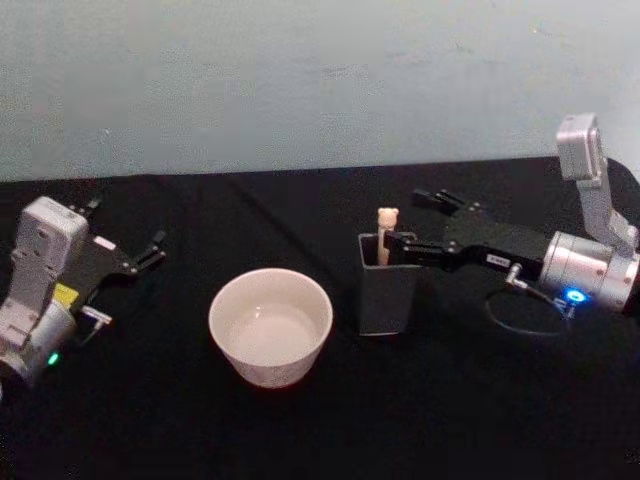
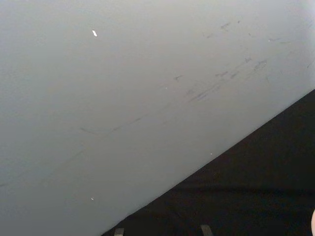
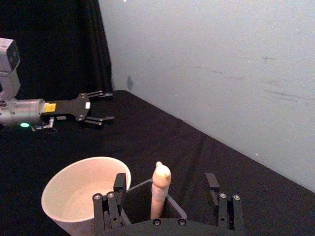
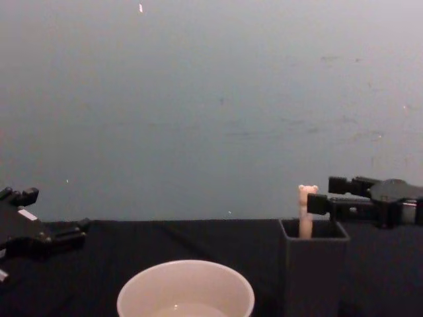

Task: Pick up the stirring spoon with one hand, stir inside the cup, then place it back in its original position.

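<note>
The cup (image 1: pixel 270 372) stands at 9 o'clock of the dark holder (image 1: pixel 388 300). My right gripper (image 1: pixel 405 218) is wide open just short of the stirring spoon (image 1: pixel 386 222) standing inside it; closing off-centre could tip the holder. My left gripper (image 1: pixel 150 252) rests open, far at 9 o'clock
</note>
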You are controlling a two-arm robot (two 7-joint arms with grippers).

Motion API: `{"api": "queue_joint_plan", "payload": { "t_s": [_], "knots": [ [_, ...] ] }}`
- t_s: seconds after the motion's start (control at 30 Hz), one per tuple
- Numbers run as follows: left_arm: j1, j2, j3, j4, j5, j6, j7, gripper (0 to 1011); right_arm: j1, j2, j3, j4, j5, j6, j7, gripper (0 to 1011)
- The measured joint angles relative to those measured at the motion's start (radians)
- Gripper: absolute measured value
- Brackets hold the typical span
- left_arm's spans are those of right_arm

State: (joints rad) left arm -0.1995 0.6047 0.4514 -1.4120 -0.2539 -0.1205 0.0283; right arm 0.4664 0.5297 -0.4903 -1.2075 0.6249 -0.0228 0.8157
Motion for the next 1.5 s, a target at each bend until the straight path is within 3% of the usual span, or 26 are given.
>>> {"api": "queue_joint_plan", "payload": {
  "t_s": [0.23, 0.6, 1.3, 1.5],
  "knots": [
    [0.000, 0.000, 0.000, 0.000, 0.000, 0.000, 0.000, 1001, 0.066, -0.035, -0.040, 0.089, -0.003, -0.016, 0.056, 1002],
    [0.000, 0.000, 0.000, 0.000, 0.000, 0.000, 0.000, 1001, 0.104, -0.061, -0.071, 0.151, -0.010, -0.030, 0.088, 1002],
    [0.000, 0.000, 0.000, 0.000, 0.000, 0.000, 0.000, 1001, 0.105, -0.064, -0.082, 0.155, -0.015, -0.033, 0.090, 1002],
    [0.000, 0.000, 0.000, 0.000, 0.000, 0.000, 0.000, 1001, 0.105, -0.064, -0.081, 0.155, -0.014, -0.032, 0.090, 912]
  ]
}}
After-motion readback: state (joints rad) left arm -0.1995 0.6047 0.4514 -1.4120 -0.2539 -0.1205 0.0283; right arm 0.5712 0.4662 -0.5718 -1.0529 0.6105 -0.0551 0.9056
